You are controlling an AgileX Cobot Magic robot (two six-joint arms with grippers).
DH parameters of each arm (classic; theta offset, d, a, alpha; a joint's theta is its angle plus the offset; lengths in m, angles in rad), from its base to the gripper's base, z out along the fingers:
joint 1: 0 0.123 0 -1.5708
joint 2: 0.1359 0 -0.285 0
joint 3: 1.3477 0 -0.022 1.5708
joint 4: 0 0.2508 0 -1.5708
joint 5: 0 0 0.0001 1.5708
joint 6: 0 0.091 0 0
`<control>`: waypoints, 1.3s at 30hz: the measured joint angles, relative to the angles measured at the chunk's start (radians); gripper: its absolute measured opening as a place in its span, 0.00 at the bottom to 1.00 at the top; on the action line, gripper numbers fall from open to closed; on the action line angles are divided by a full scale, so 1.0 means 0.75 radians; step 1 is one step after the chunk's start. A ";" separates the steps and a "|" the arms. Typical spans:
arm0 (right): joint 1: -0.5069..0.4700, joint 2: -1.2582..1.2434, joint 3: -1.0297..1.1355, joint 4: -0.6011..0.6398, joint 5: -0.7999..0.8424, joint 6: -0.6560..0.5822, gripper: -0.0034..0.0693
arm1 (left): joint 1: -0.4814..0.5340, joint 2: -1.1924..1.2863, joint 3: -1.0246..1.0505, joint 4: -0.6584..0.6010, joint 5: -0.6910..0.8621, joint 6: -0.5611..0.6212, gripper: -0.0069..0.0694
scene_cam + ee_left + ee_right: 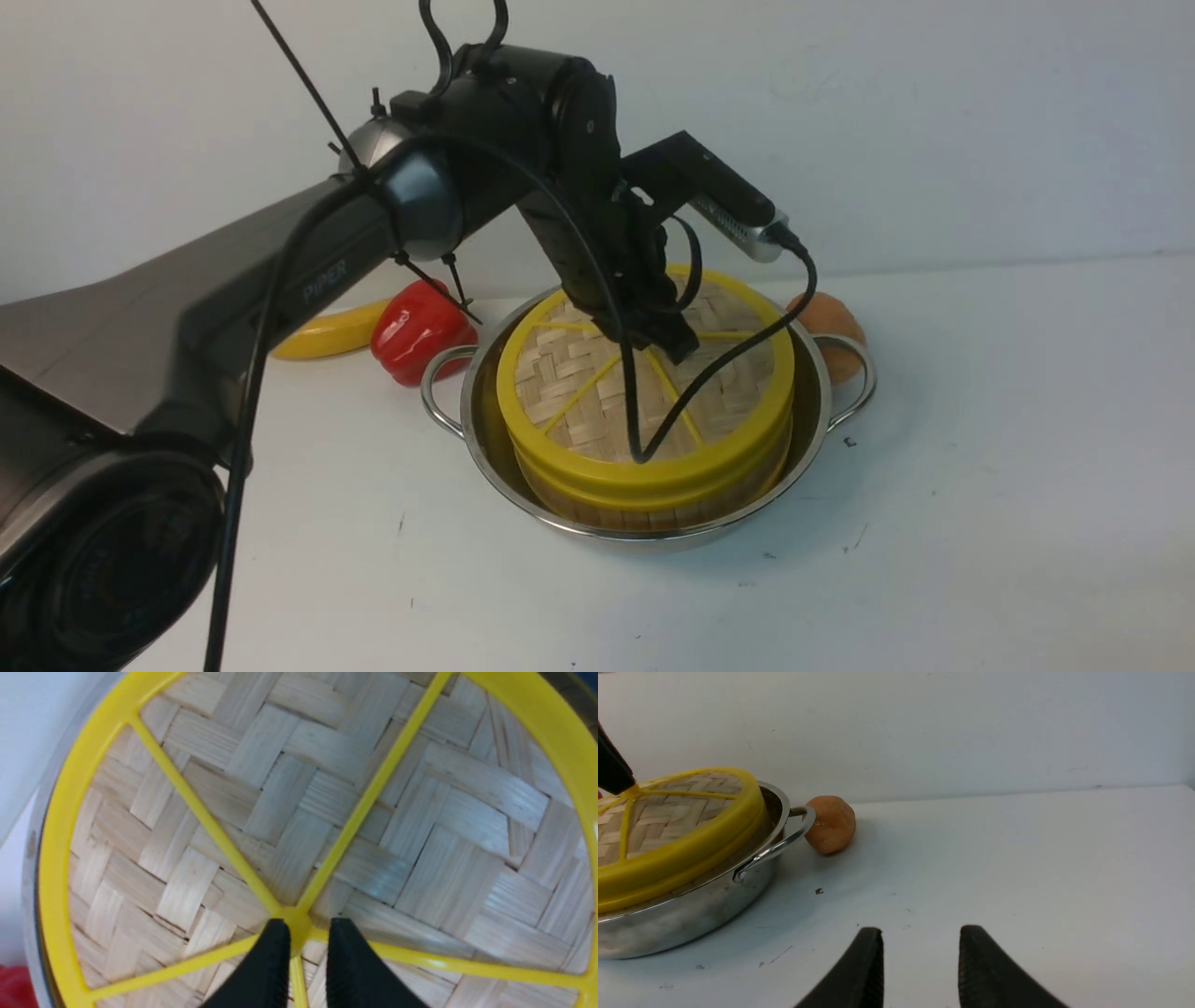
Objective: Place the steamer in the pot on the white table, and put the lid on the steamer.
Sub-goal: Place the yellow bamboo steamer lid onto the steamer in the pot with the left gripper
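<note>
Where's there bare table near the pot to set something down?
Bare: white table right of the pot, and in front of it. Crowded: red pepper and banana at its back left, orange ball at its back right.

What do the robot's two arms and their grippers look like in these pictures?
The left arm has smooth dark grey casing with the word PIPER in pale letters. A thin black cable loops from the silver wrist camera. The left gripper and right gripper have black, tapered fingers with ribbed inner faces. The right arm itself is not shown.
</note>
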State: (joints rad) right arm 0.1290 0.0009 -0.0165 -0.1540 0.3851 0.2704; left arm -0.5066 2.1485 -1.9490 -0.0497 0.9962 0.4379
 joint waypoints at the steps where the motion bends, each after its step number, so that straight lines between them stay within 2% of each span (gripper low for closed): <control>1: 0.000 0.000 0.000 0.000 0.000 0.000 0.38 | 0.000 0.000 0.000 0.000 -0.002 0.003 0.20; 4: 0.000 0.000 0.000 0.000 0.000 0.000 0.38 | 0.000 0.000 0.000 -0.003 -0.004 0.018 0.19; 6: 0.000 0.000 0.000 0.000 0.000 0.000 0.38 | 0.000 0.000 0.000 -0.003 -0.006 0.022 0.21; 10: 0.000 0.000 0.000 0.000 0.000 0.000 0.38 | 0.000 0.000 0.000 -0.012 -0.006 0.030 0.32; 12: 0.000 0.000 0.000 0.000 0.000 0.000 0.38 | 0.000 0.000 0.000 -0.019 -0.006 0.029 0.44; 14: 0.000 0.000 0.000 0.000 0.000 0.000 0.38 | 0.000 0.003 0.000 -0.019 -0.007 0.029 0.51; 17: 0.000 0.000 0.000 0.000 0.000 0.001 0.38 | 0.000 0.012 0.000 -0.019 -0.019 0.030 0.55; 20: 0.000 0.000 0.000 0.000 0.000 0.001 0.38 | 0.000 0.023 0.000 -0.019 -0.047 0.033 0.52; 24: 0.000 0.000 0.000 0.000 0.000 0.001 0.38 | 0.000 0.030 0.000 -0.019 -0.079 0.037 0.43; 25: 0.000 0.000 0.000 0.000 0.000 0.001 0.38 | 0.000 0.032 0.000 -0.018 -0.086 0.040 0.36; 29: 0.000 0.000 0.000 0.000 0.000 0.001 0.38 | 0.001 0.033 0.000 -0.013 -0.093 0.040 0.27; 39: 0.000 0.000 0.000 0.000 0.000 0.001 0.38 | 0.001 0.033 -0.006 -0.013 -0.039 0.041 0.26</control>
State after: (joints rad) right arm 0.1290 0.0009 -0.0165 -0.1540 0.3851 0.2713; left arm -0.5056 2.1733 -1.9539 -0.0594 0.9670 0.4690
